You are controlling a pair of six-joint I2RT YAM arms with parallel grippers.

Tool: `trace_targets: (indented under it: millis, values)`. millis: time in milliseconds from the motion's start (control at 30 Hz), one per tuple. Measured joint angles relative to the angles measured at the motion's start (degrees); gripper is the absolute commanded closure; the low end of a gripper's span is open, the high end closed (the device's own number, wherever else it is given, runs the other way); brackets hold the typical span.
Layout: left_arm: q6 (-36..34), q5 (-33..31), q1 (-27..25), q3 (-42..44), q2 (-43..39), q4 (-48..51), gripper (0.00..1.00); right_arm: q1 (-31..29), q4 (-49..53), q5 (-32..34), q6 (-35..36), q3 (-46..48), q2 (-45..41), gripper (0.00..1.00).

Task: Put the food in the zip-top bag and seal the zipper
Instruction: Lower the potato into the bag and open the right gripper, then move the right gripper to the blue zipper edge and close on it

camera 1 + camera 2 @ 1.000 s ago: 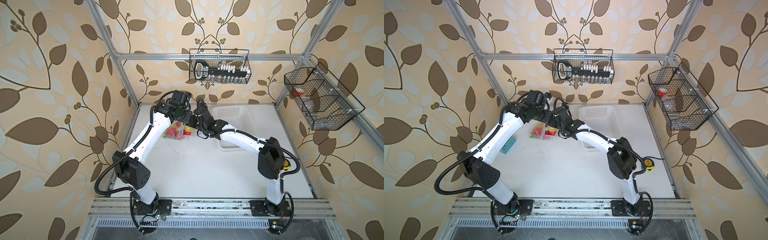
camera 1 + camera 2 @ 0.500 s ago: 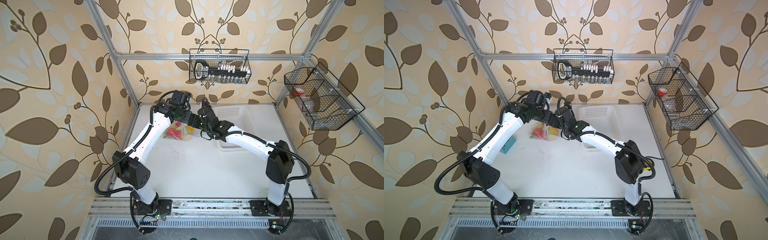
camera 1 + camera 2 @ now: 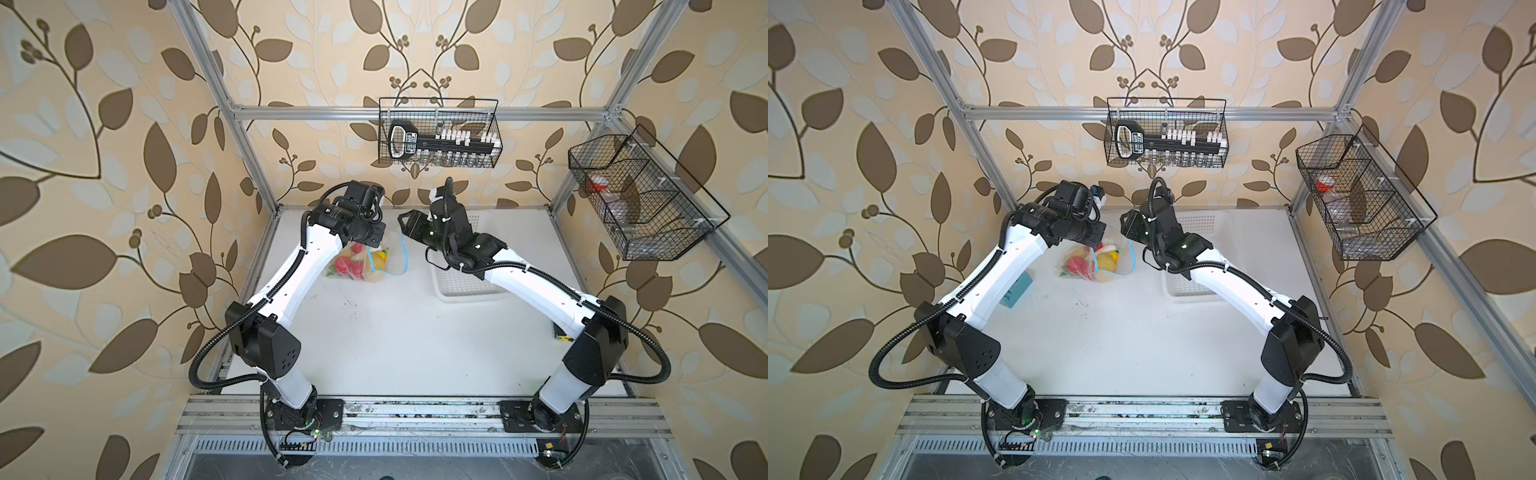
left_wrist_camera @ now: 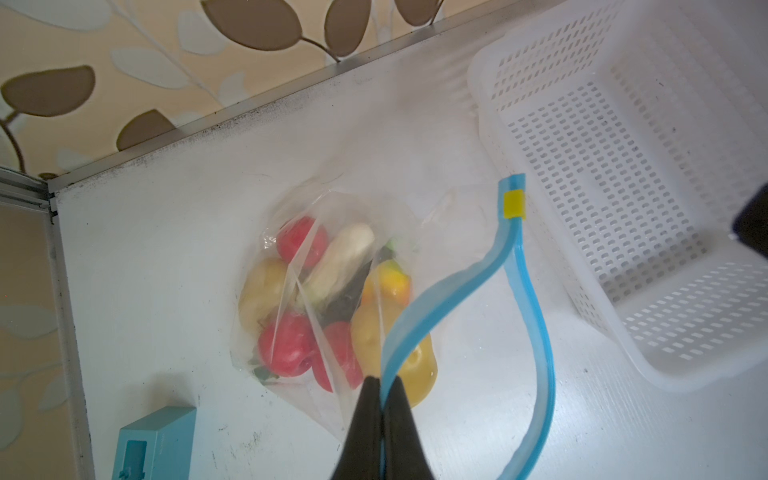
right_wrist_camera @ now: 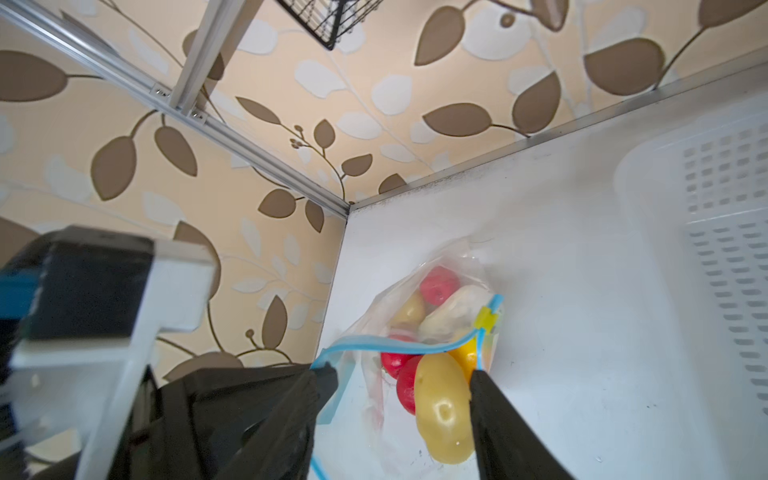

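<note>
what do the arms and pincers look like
The left arm and right arm have glossy white link shells, bulky matte black joint housings and looping black ribbed cable conduit. The left pincer and right pincer have plain black tapered fingers.

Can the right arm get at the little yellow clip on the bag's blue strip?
Probably yes: the right gripper hangs open near the yellow clip, nothing between them, and the left gripper pinches the blue strip farther along.
</note>
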State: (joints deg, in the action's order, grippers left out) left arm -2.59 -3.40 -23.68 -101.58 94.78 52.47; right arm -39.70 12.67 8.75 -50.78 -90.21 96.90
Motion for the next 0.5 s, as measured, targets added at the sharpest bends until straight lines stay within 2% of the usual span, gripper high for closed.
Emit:
trace_targets:
  millis: [267,500]
  values:
    - [0.00,0.37,0.02,0.02,0.00,-0.02,1.00,3.45,1.38,-4.50,-2.84,1.05,1.99,0.55]
    - [0.00,0.42,0.02,0.02,-0.02,-0.02,1.00,4.63,2.62,-8.20,-5.09,0.46,7.17,0.58]
